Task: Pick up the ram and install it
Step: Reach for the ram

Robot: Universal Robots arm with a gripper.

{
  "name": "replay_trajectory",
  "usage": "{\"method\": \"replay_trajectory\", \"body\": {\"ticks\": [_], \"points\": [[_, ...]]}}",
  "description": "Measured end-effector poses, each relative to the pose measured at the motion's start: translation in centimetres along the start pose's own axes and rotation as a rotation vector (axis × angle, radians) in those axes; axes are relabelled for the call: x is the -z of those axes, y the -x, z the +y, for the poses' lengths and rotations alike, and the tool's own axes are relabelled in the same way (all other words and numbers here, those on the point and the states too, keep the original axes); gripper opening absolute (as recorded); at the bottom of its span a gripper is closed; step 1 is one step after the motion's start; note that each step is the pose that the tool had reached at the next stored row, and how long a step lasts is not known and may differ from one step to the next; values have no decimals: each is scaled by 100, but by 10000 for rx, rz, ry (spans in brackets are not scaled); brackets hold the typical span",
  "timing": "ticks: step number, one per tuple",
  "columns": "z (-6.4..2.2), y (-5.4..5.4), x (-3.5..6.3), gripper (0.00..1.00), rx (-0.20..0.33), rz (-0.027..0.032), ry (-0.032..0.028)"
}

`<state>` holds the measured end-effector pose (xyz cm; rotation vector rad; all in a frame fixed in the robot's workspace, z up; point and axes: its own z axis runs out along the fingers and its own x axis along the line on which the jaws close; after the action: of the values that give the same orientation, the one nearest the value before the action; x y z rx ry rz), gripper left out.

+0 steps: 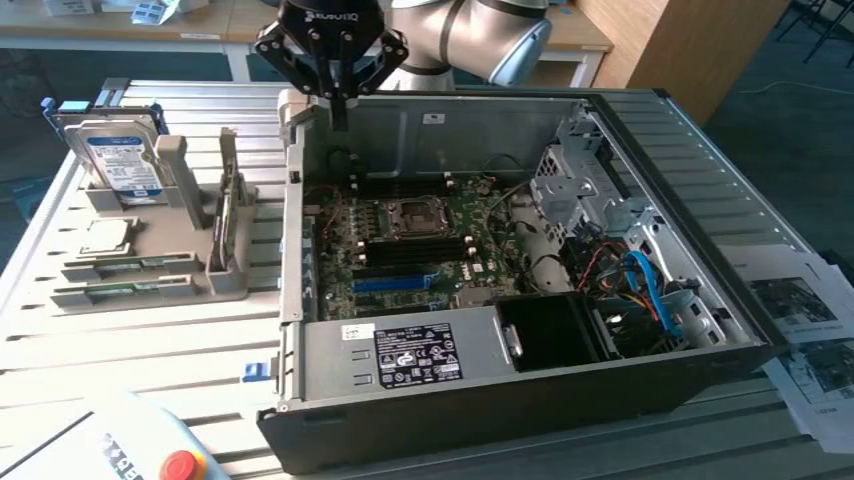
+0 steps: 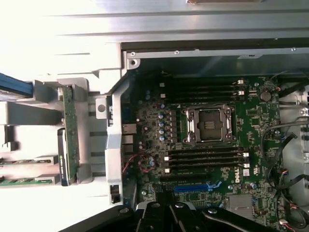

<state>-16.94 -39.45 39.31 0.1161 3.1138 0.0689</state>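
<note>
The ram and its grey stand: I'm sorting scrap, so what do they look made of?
The ram: a thin, matte green strip, likely fibreglass circuit board. The grey stand: matte and evenly coloured with blocky moulded shapes, probably plastic.

Open black metal computer case (image 1: 534, 410) takes up the centre and right of the exterior frame, resting on the slatted metal worktop (image 1: 147, 350). Green motherboard (image 1: 400, 250) lies flat inside, centre frame. Grey boxed power supply (image 1: 400, 355) sits below it in the frame. Grey plastic parts rack (image 1: 230, 283) stands left of the case. It carries:
- silver hard drive (image 1: 118, 160), upper left;
- green expansion card (image 2: 70, 125), on edge nearest the case;
- two flat green ram strips (image 1: 127, 268), lower left.

Black claw (image 1: 339, 105) hangs top centre, over the case's rear left corner.
</note>
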Motion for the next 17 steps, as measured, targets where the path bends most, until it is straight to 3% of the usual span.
{"method": "replay_trajectory", "body": {"ticks": [17], "points": [[0, -426, 3, 10, -2, 17, -2]]}}
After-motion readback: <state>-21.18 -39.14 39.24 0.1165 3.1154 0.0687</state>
